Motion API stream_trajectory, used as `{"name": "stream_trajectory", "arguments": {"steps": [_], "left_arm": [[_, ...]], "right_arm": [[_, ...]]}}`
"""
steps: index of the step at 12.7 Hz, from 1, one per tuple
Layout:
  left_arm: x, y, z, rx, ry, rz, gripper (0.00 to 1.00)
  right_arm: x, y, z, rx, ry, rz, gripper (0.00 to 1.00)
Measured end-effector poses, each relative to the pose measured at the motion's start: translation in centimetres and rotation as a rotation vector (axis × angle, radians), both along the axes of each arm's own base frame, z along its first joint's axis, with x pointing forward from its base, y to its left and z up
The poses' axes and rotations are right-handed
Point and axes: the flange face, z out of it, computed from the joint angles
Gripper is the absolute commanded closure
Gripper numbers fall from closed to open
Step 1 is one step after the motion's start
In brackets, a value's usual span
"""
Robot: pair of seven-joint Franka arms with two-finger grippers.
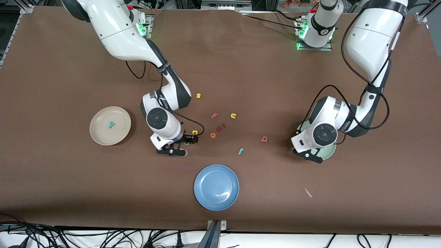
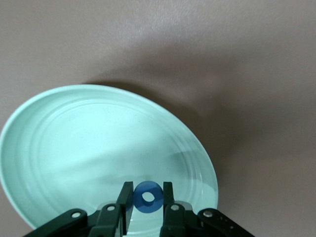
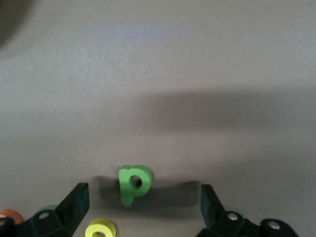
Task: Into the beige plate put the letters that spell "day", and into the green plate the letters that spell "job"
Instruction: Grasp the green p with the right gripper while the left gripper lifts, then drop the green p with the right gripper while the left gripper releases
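My left gripper [image 2: 148,197] is shut on the blue ring o [image 2: 148,187] and holds it just over the pale green plate [image 2: 74,148], which the left hand [image 1: 307,155] mostly hides in the front view [image 1: 329,151]. My right gripper [image 3: 144,200] hangs open low over the table, its fingers on either side of the dark green d [image 3: 134,182]. The yellow a [image 3: 100,229] lies close beside the d [image 1: 187,142]. The teal y [image 1: 111,125] lies in the beige plate [image 1: 100,134]. The pinkish-red b [image 1: 264,139] and teal j [image 1: 241,151] lie on the table between the arms.
A blue plate [image 1: 216,187] sits near the front camera at mid-table. Loose letters lie near the centre: yellow s [image 1: 198,95], pink f [image 1: 214,115], yellow u [image 1: 233,115], orange e [image 1: 213,135] and a dark red letter [image 1: 220,127]. A small white scrap [image 1: 307,192] lies nearer the camera.
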Motion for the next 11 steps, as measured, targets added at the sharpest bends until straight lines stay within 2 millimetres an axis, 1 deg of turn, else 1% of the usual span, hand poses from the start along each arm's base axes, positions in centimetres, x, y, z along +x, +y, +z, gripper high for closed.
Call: {"name": "stream_trajectory", "arguments": {"steps": [1,2,4,5,6,7,10,11], "left_arm": [[-0.11,0.3,-0.4,-0.007,-0.007,0.003,0.91],[-0.16,0.47,-0.6,-0.011,-0.011,0.005,0.91],[-0.24,0.27,-0.74,-0.016,-0.013,0.002,0.9],[-0.36,-0.06,-0.95,-0.02,-0.015,-0.003,0.74],[-0.53,-0.3,-1.14,-0.022,-0.012,-0.006,0.04],[-0.61,-0.35,-1.21,-0.023,-0.011,-0.007,0.0],[-0.49,-0.09,-1.15,-0.024,-0.014,-0.003,0.0],[-0.39,-0.1,-0.95,-0.025,-0.019,-0.003,0.0]], "right_arm": [[-0.13,0.15,-0.22,-0.002,0.003,0.003,0.05],[-0.16,0.16,-0.37,-0.003,0.004,0.004,0.09],[-0.08,0.16,-0.36,-0.004,0.002,0.004,0.2],[-0.03,0.15,-0.3,-0.004,0.001,0.005,0.27],[0.06,0.08,-0.22,-0.006,0.001,0.004,0.35],[0.09,0.09,-0.16,-0.007,0.004,0.004,0.41],[0.29,0.16,0.25,-0.009,0.009,0.005,0.7],[0.33,0.14,0.3,-0.01,0.009,0.004,0.76]]}}
